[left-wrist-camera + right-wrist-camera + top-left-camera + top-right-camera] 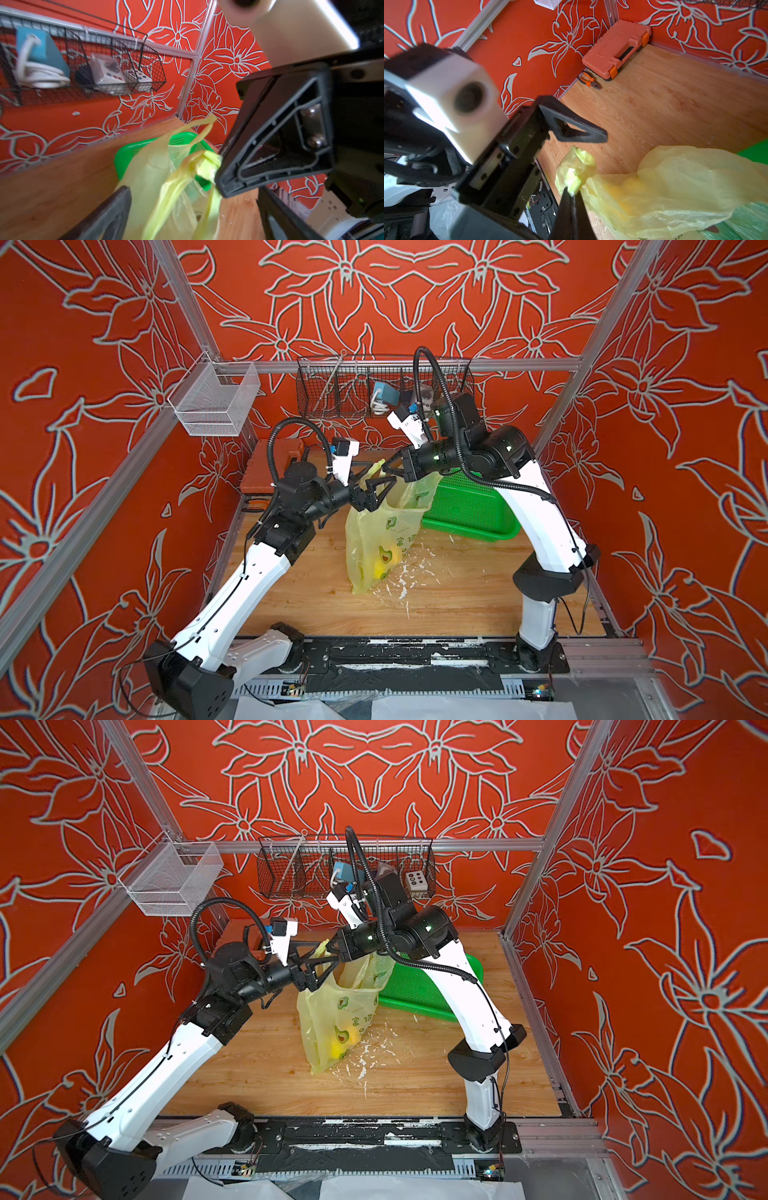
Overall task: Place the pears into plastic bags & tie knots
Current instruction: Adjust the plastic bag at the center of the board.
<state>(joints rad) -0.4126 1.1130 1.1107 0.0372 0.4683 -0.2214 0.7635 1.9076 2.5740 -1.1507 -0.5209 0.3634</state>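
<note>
Found plastic bag [382, 531] hung steeply, long axis near upright: handle [574, 166] up, bottom corner down on wooden table [457, 593]. Saw pears [386, 562] low inside. Noted right gripper [571, 192] pinched tight on handle; left gripper [380, 491] spread wide, astride bag's top.

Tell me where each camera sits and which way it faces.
Top views: high at the front, looking down toward the back wall; left arm, right arm, bag and green basket show.
Left wrist: on the left arm, facing the back right corner and wire basket; the left gripper's open jaws frame the bag.
Right wrist: on the right arm, facing the back left corner and orange case; the right gripper is shut on the bag handle.
Shared: both wrist views show that handle and the opposite gripper.
</note>
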